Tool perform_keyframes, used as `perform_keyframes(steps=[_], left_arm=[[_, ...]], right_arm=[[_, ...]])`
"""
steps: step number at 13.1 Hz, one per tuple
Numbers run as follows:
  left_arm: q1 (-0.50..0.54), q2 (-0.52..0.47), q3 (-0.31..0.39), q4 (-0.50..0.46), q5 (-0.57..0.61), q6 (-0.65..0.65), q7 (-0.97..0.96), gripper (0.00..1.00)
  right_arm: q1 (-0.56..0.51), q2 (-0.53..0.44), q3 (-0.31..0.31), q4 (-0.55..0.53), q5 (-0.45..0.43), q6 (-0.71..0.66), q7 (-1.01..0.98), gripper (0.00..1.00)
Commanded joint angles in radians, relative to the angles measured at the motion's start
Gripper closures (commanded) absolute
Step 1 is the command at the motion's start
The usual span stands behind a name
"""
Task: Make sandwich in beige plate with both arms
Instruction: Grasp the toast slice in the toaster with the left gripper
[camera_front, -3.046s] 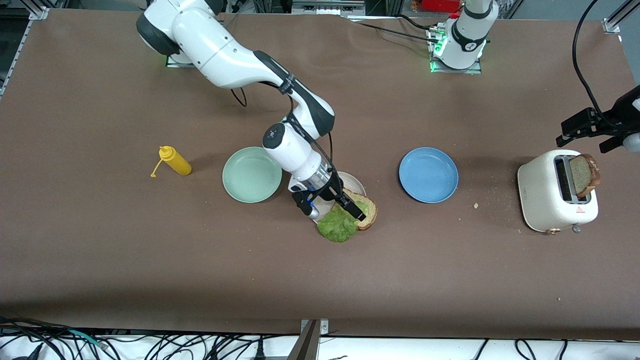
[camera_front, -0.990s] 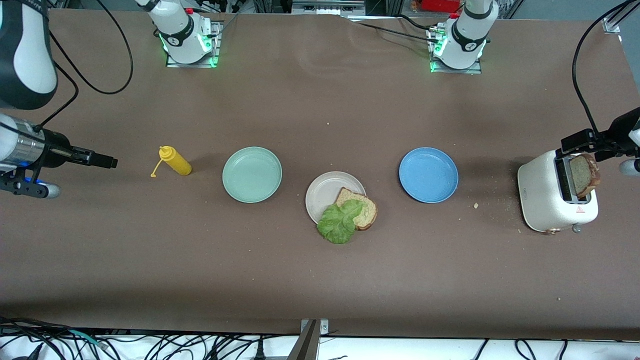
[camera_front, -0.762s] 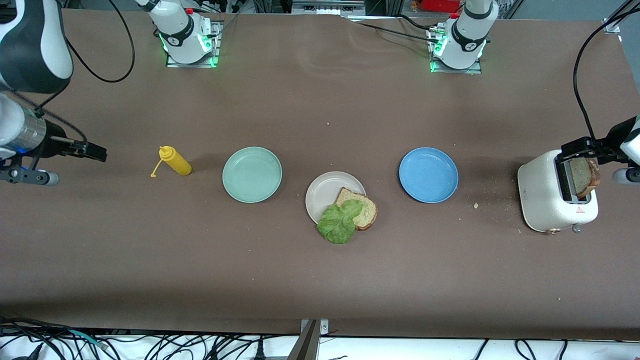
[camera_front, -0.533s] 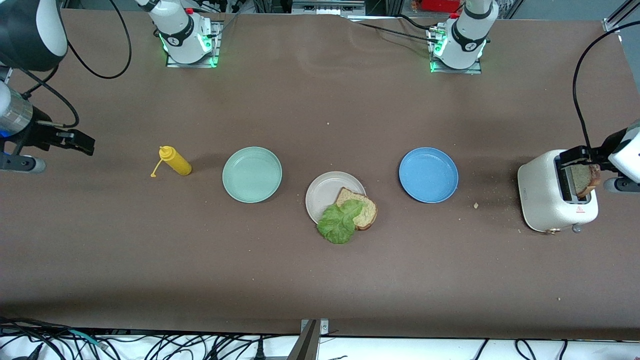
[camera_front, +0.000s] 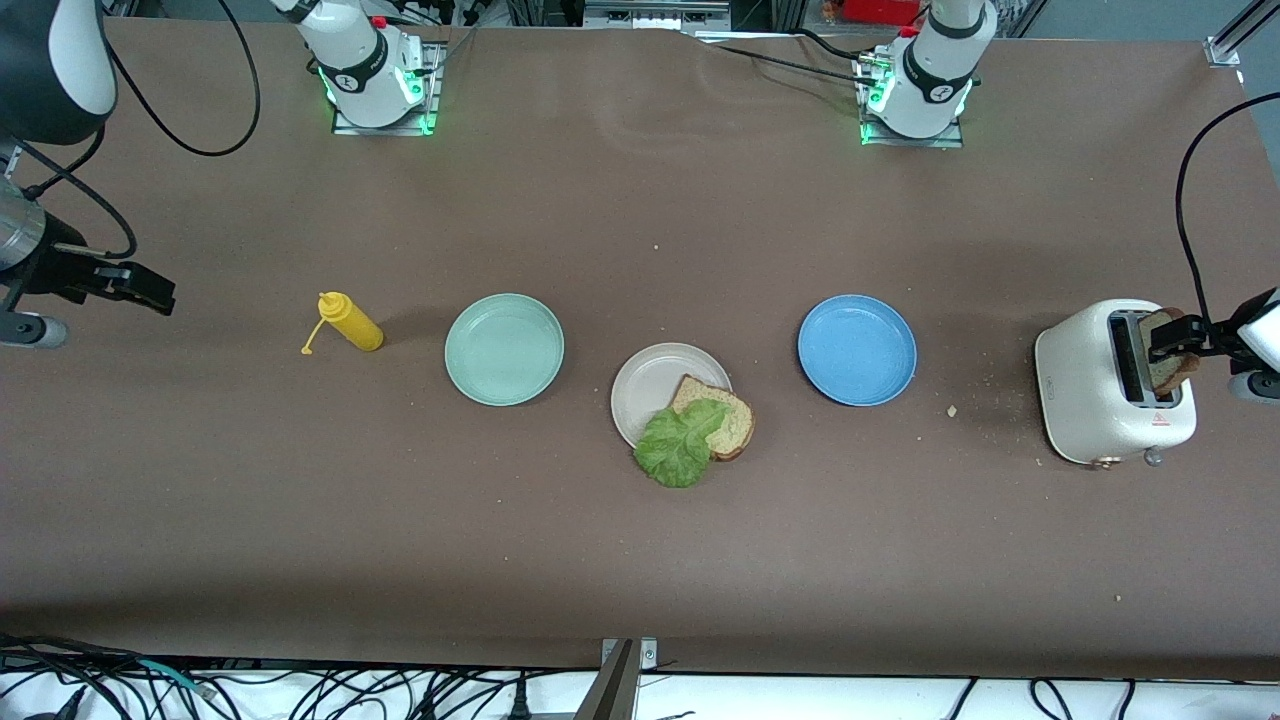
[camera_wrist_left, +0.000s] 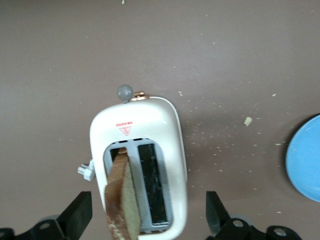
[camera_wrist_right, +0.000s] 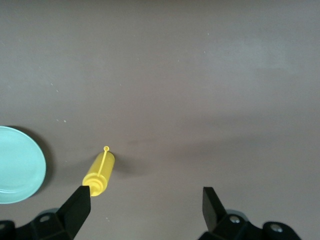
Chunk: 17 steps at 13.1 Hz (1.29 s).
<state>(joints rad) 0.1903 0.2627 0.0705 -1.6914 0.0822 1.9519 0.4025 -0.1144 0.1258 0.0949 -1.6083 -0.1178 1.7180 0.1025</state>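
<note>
A robotics lab staged as a kitchen counter: a table (camera_front: 640, 560) under plain brown covering, two robot arm bases (camera_front: 365, 65) bolted to it with green status lights, loose cables (camera_front: 300, 690) along its edge, aluminium framing (camera_front: 1235, 35) at the corner. The kitchen props are few: a white toaster (camera_front: 1105, 385), coloured plates (camera_front: 857, 349), a yellow squeeze bottle (camera_front: 347, 322).

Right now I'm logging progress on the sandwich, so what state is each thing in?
beige plate: holds one bread slice under a lettuce leaf, both overhanging its rim
second slice: standing in the toaster
mint-green plate: empty
blue plate: empty
yellow bottle: standing upright
left tool: open, over the toaster
right tool: open, waiting
</note>
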Motion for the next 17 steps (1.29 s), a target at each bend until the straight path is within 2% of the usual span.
perform_keyframes(steps=[1,4,7,8,10,11,15,17], left_arm=[[0.008,-0.007,0.026,-0.079,0.022,0.09,0.073,0.0],[0.008,-0.002,0.069,-0.166,-0.011,0.182,0.128,0.0],[0.009,0.006,0.101,-0.205,-0.074,0.213,0.197,0.03],[0.009,0.006,0.104,-0.214,-0.081,0.211,0.203,0.15],[0.011,0.007,0.123,-0.215,-0.081,0.203,0.203,0.76],[0.011,0.009,0.124,-0.212,-0.081,0.199,0.193,0.99],[0.011,-0.003,0.126,-0.2,-0.093,0.16,0.199,1.0],[0.011,-0.005,0.129,-0.159,-0.157,0.116,0.197,1.0]], right_arm=[[-0.004,0.006,-0.001,0.033,0.091,-0.014,-0.015,0.01],[-0.005,0.001,-0.009,0.031,0.104,-0.043,-0.006,0.01],[-0.005,-0.006,-0.035,0.034,0.106,-0.044,-0.006,0.0],[-0.004,-0.008,-0.041,0.036,0.107,-0.041,-0.006,0.0],[-0.004,-0.012,-0.041,0.036,0.106,-0.044,-0.017,0.0],[-0.005,-0.018,-0.043,0.036,0.107,-0.047,-0.012,0.0],[-0.004,-0.02,-0.043,0.041,0.106,-0.055,-0.009,0.0],[-0.004,-0.02,-0.043,0.041,0.106,-0.089,-0.006,0.0]])
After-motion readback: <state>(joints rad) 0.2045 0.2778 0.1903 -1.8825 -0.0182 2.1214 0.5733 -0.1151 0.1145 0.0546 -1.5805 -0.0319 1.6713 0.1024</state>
